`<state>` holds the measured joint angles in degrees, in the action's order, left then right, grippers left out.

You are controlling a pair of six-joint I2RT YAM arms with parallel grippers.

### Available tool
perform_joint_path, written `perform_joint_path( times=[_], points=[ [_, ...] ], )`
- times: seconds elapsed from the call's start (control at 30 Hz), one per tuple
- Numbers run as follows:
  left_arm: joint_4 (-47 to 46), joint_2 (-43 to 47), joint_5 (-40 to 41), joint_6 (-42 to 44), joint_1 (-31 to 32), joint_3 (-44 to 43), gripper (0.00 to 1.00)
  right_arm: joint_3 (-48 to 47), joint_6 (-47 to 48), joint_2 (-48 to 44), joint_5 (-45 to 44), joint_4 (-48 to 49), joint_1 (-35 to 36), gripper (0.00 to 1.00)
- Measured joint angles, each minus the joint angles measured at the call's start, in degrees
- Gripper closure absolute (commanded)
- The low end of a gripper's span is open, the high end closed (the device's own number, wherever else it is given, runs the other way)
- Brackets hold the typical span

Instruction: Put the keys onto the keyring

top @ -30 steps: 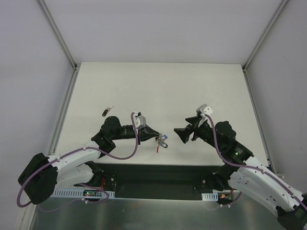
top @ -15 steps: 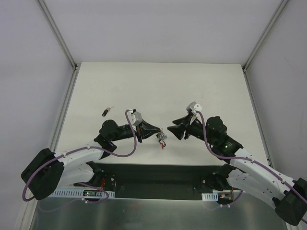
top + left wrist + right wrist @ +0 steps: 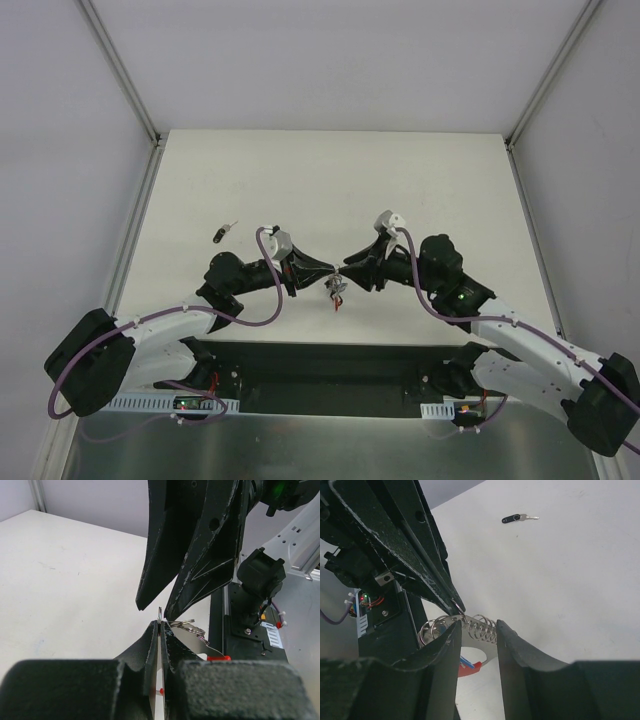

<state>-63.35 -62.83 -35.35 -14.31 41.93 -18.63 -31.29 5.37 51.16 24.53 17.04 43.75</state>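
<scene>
Now left fingers point(image 3: 146, 647) pinched tight on small silver metal keyring with short chain and red clip point(image 3: 337, 285), held above near white tabletop point(image 3: 400, 180) centre. Right fingers point(image 3: 512, 647) narrow gap, chain outside them, contact unclear. Black-headed silver key point(image 3: 220, 235) lies far left, well apart.

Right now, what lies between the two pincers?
The keyring: the left pincer pinches its ring, its silver coil hangs outside the open right pincer. The right wrist view shows it.
</scene>
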Motion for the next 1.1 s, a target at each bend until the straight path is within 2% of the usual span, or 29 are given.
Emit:
perform_joint_path(
  times=[0.77, 0.87, 0.9, 1.0, 1.1],
  points=[
    [-0.9, 0.0, -1.0, -1.6, 0.0, 0.0, 1.0, -2.1, 1.1, 2.4, 5.4, 0.6, 0.1, 0.77],
    [-1.0, 0.1, -1.4, -1.6, 0.0, 0.0, 1.0, -2.7, 1.5, 2.6, 6.6, 0.3, 0.1, 0.82],
    [-1.0, 0.1, -1.6, -1.6, -0.1, 0.0, 1.0, -2.9, 1.7, 2.7, 6.9, 0.0, 0.1, 0.88],
    [-1.0, 0.1, -1.6, -1.7, -0.1, 0.0, 1.0, -3.5, 2.4, 2.8, 7.9, -0.7, 0.1, 0.99],
    [-1.0, 0.2, -1.9, -1.6, -0.4, 0.0, 0.99, -4.0, 3.3, 2.8, 8.1, -1.6, 0.1, 0.99]
  ],
)
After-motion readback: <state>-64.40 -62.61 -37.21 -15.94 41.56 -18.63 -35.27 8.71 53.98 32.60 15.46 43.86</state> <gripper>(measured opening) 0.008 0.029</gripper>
